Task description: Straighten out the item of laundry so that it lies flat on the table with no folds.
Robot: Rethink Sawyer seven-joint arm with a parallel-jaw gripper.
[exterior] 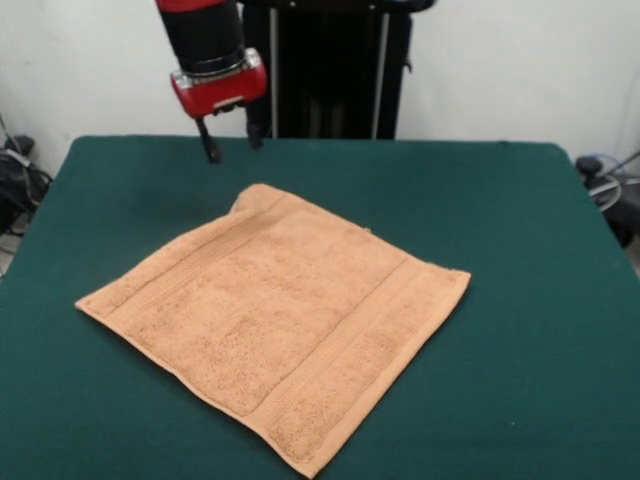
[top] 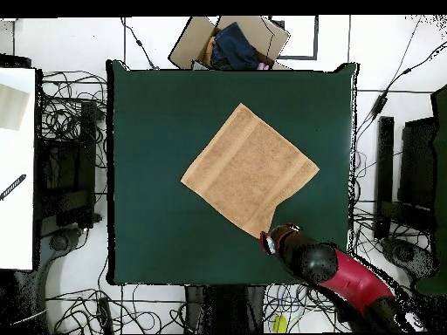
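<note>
The jaws of the gripper point(exterior: 230, 142) hang parted and empty above the table point(exterior: 520, 230). In the front view the towel point(exterior: 275, 320) lies at five o'clock from them, its slightly lifted far corner nearest, otherwise nearly flat.

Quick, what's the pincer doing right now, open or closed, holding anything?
Pincer: open, holding nothing, raised above the table just beyond the towel's far corner.

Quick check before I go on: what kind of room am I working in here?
Most likely a robotics lab, not a home. A green table holds only the towel, loose cables sprawl over the floor around it, and a cardboard box sits beside the table. The pincer hangs open.
</note>
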